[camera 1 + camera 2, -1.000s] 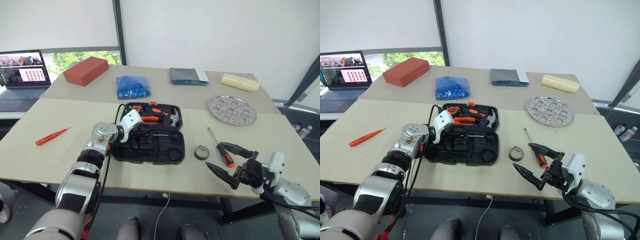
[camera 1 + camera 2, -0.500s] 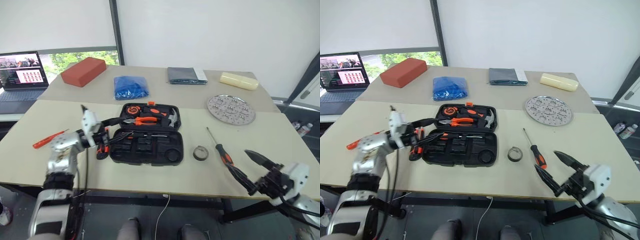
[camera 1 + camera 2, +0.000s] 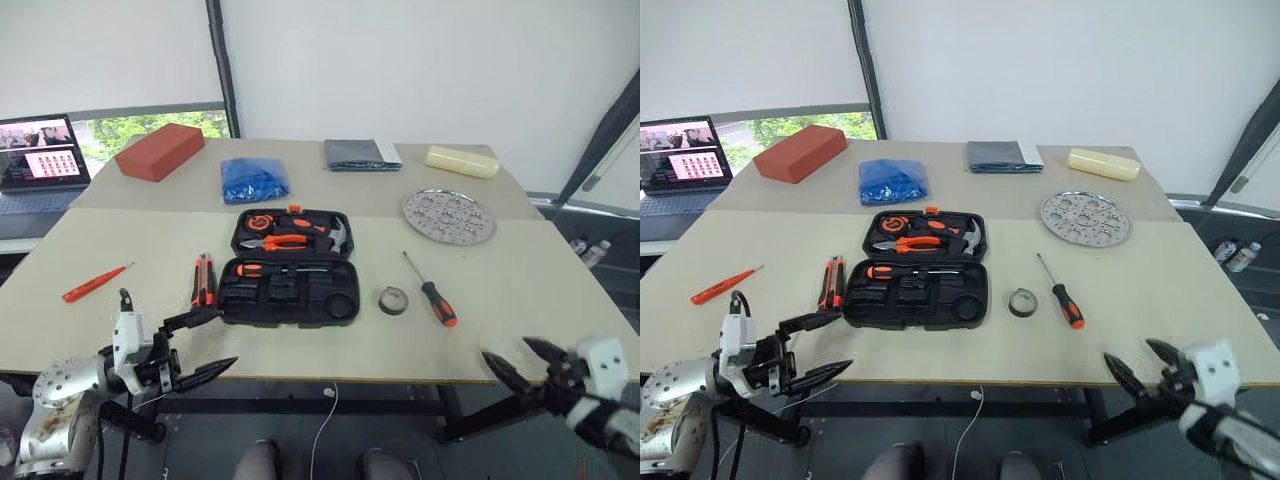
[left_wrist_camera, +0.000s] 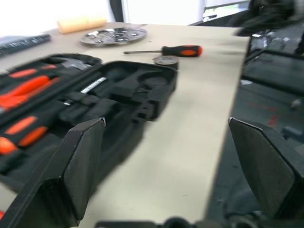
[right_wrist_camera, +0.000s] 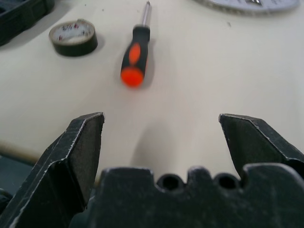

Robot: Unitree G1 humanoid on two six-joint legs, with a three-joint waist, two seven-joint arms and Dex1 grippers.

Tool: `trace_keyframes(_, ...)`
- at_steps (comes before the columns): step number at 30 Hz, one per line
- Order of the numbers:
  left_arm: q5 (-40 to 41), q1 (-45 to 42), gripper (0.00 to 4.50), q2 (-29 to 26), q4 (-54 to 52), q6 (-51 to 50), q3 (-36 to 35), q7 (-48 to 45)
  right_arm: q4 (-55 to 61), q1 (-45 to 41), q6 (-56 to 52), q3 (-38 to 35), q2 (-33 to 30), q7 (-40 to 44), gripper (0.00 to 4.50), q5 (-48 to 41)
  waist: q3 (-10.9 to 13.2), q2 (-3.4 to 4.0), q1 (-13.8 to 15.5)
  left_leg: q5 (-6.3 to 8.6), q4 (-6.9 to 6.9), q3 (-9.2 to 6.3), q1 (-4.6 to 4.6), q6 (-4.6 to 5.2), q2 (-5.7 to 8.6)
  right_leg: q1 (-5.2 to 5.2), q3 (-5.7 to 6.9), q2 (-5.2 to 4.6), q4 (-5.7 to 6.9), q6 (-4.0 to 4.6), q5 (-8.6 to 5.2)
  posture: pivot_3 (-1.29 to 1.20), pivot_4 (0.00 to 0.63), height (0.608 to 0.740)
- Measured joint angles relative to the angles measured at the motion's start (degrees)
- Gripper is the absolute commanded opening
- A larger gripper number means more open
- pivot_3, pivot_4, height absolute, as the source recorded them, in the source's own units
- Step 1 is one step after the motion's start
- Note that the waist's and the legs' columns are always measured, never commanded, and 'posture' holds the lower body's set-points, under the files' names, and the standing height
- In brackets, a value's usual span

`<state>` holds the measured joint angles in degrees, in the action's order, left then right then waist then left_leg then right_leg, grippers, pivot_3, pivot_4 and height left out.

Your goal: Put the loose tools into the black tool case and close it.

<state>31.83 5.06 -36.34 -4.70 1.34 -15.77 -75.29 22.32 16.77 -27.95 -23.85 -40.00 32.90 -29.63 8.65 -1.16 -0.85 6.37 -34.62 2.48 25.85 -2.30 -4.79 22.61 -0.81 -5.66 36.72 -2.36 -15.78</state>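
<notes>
With both the left gripper (image 3: 195,347) and right gripper (image 3: 522,360) wide open and empty, the utility knife (image 3: 203,281) beside the black tool case (image 3: 290,270) should be grasped mid-handle.

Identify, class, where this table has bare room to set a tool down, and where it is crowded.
Free: the near strip in front of the black tool case; the right end past the screwdriver; the stretch between the red screwdriver and the utility knife. Crowded: tight around the case, and the back row from brick to perforated plate.

Lab-like test room: bare white walls, worktable (image 3: 120,225) of assorted props (laptop (image 3: 38,148) alongside).
</notes>
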Motion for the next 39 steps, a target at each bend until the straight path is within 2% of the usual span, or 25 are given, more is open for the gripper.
trace_keyframes(3, 0.19, -0.61, 4.45, 0.18, -3.01, -1.27, 1.12, 1.47, -0.28, -10.28, -9.97, 5.58, -3.49, -1.35, 4.5, -0.72, 0.0, 0.0, 0.49, -0.01, 0.0, 0.04, 0.02, 0.02, 0.05, -0.02, 0.0, 0.02, 0.03, 0.01, 0.02, 0.0, 0.15, 0.74)
trace_keyframes(5, 0.22, -1.37, 4.45, 0.49, -4.18, -1.71, 1.93, 2.55, -1.29, -15.14, -12.7, 9.28, -4.41, -0.44, 4.5, -0.84, 0.0, 0.0, 0.84, 0.01, -0.01, 0.06, 0.15, 0.1, 0.07, -0.01, -0.02, 0.07, 0.01, -0.04, -0.01, 0.0, 0.15, 0.74)
trace_keyframes(8, 0.11, -1.83, 4.45, 0.66, -5.14, -1.84, 2.92, 3.38, -6.04, -21.01, -13.71, 15.31, -5.35, 1.4, 4.5, 1.64, -0.02, -0.02, 1.26, -0.06, -0.12, 0.06, 0.48, 0.78, 0.07, -0.08, -0.15, 0.22, 0.02, 0.04, 0.05, 0.0, 0.15, 0.74)
trace_keyframes(9, -0.1, -1.88, 4.45, 0.64, -5.25, -1.82, 3.13, 3.53, -8.52, -22.75, -13.88, 16.82, -5.19, 0.94, 4.5, 3.02, -0.01, -0.03, 1.39, 0.0, -0.12, 0.07, 0.51, 0.83, 0.1, -0.07, -0.16, 0.23, 0.01, -0.27, 0.14, 0.0, 0.15, 0.74)
trace_keyframes(14, -0.1, -4.18, 4.45, -0.8, -5.3, -2.24, 2.82, 4.72, -17.64, -29.71, -14.01, 20.98, -4.23, -1.18, 4.5, 8.55, 0.0, -0.04, 1.5, 0.04, -0.13, 0.08, 0.53, 0.83, 0.02, 0.02, -0.16, 0.35, 0.07, -0.27, 0.13, 0.0, 0.15, 0.74)
trace_keyframes(15, -0.07, -4.57, 4.5, -1.07, -5.64, -2.63, 2.8, 4.85, -18.2, -30.28, -14.0, 21.15, -4.13, -1.56, 3.97, 9.14, 0.0, -0.04, 1.47, 0.03, -0.15, 0.08, 0.53, 0.82, 0.0, 0.02, -0.16, 0.36, 0.07, -0.27, 0.13, 0.0, 0.15, 0.74)
trace_keyframes(19, 0.28, -4.56, 4.5, -1.67, -6.64, -3.21, 2.79, 5.1, -19.02, -31.07, -15.15, 21.15, -3.78, -1.7, 2.93, 9.78, 0.0, -0.05, 1.5, 0.02, -0.25, 0.1, 0.51, 0.8, 0.0, -0.02, -0.17, 0.33, 0.05, -0.09, -0.06, 0.0, 0.15, 0.74)
trace_keyframes(24, 1.23, -3.09, 4.5, -1.68, -7.84, -4.67, 2.79, 6.1, -17.38, -30.16, -17.6, 20.34, -3.61, -0.99, 1.09, 8.96, 0.0, -0.05, 1.6, 0.3, -0.33, 0.11, 0.47, 0.36, 0.0, -0.04, -0.17, 0.29, 0.03, -0.11, -0.05, 0.0, 0.15, 0.74)
trace_keyframes(27, 1.94, -2.25, 4.5, -1.58, -8.63, -5.52, 2.75, 7.26, -17.07, -28.57, -15.96, 18.49, -3.61, 0.69, 1.04, 8.36, 0.01, -0.05, 1.63, 0.29, -0.32, 0.12, 0.48, 0.37, 0.01, -0.12, -0.17, 0.29, 0.04, -0.11, -0.05, 0.0, 0.15, 0.74)
trace_keyframes(30, 2.36, -1.8, 4.5, -0.93, -9.27, -6.21, 2.17, 9.04, -17.17, -28.54, -9.11, 16.76, -2.91, 5.65, 1.04, 7.2, 0.01, -0.05, 1.32, 0.28, -0.3, 0.14, 0.48, 0.39, -0.02, -0.07, -0.22, 0.35, 0.06, -0.19, -0.09, 0.0, 0.15, 0.74)
trace_keyframes(33, 3.3, -1.69, 4.5, 0.69, -9.48, -6.61, 1.12, 11.99, -16.94, -33.91, -0.46, 17.01, -1.18, 13.4, 1.04, 5.38, 0.03, -0.04, 0.17, 0.04, -0.25, 0.11, 0.38, 0.77, -0.06, -0.03, -0.28, 0.44, 0.12, -0.28, -0.03, 0.0, 0.15, 0.74)
trace_keyframes(36, 3.52, 0.68, 4.5, 2.99, -9.02, -6.12, -2.0, 15.67, -21.41, -48.6, 4.71, 27.85, 0.55, 21.47, 1.04, 11.02, 0.09, -0.01, -1.66, 0.03, -0.19, 0.15, 0.18, 0.79, -0.08, 0.03, -0.45, 0.49, 0.15, -0.16, 0.05, 0.0, 0.15, 0.74)
trace_keyframes(39, 3.46, 2.68, 4.5, 4.58, -8.68, -5.08, -3.21, 17.78, -27.44, -59.75, 7.3, 38.29, 5.2, 24.82, 1.04, 18.37, 0.14, -0.14, -1.4, 0.02, -0.07, 0.13, 0.16, 0.78, -0.13, 0.38, -0.33, 0.49, 0.27, -0.02, 0.05, 0.0, 0.15, 0.74)
